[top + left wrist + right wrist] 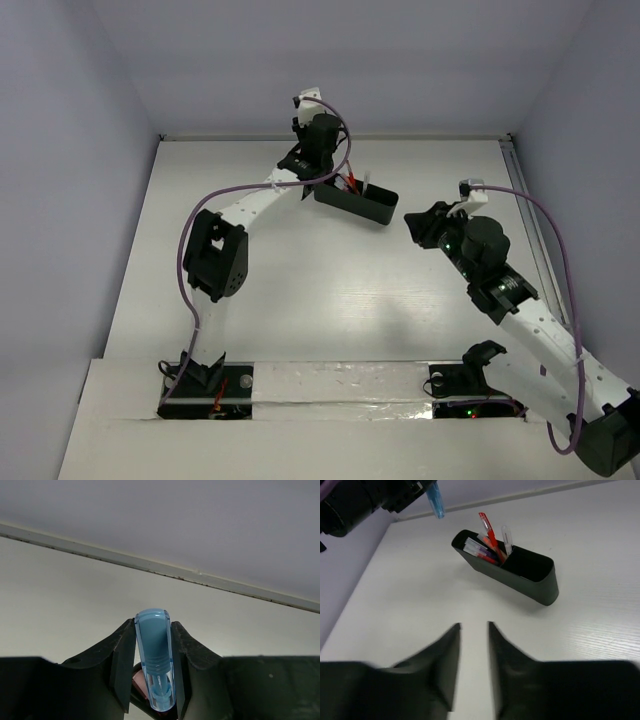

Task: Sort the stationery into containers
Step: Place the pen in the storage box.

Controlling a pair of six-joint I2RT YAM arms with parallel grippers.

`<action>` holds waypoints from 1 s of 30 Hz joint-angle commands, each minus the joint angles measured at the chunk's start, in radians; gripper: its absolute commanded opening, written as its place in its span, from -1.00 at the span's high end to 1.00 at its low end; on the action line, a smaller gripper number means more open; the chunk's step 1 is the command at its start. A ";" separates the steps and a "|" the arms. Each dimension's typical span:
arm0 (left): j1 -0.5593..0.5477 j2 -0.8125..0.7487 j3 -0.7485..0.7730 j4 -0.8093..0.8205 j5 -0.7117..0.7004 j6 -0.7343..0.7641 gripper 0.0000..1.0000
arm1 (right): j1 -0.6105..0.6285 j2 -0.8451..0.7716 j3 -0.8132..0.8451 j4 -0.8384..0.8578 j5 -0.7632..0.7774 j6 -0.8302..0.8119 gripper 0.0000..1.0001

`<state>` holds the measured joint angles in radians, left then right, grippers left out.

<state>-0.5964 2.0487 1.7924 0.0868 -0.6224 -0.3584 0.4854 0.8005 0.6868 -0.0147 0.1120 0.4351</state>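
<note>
The pale table (330,300) carries one black container (520,575) with two compartments. It stands well ahead of the right claw (474,630) and near the left claw (153,630).

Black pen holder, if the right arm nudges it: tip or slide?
Probably slides: the black holder looks long and low on a smooth table. It may pivot, since the pens all sit in one end compartment. It looks like thin plastic, so it is likely light.
</note>
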 commanded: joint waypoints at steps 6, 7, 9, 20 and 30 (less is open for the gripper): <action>0.000 0.031 -0.028 0.102 0.020 0.030 1.00 | -0.001 0.014 0.003 0.056 0.011 -0.006 1.00; 0.000 0.033 -0.031 0.108 0.020 0.032 1.00 | -0.001 0.017 0.003 0.055 0.012 -0.006 1.00; -0.009 0.044 -0.042 0.122 0.021 0.041 1.00 | -0.001 0.017 0.003 0.055 0.023 -0.006 0.94; -0.039 0.080 -0.108 0.215 -0.019 0.102 1.00 | -0.001 0.019 0.002 0.055 0.018 -0.009 0.76; -0.048 0.113 -0.099 0.222 -0.043 0.128 1.00 | -0.001 0.012 0.002 0.056 0.025 -0.012 0.75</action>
<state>-0.6399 2.1506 1.6859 0.2672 -0.6353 -0.2504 0.4854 0.8204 0.6861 -0.0139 0.1211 0.4377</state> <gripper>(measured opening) 0.268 0.122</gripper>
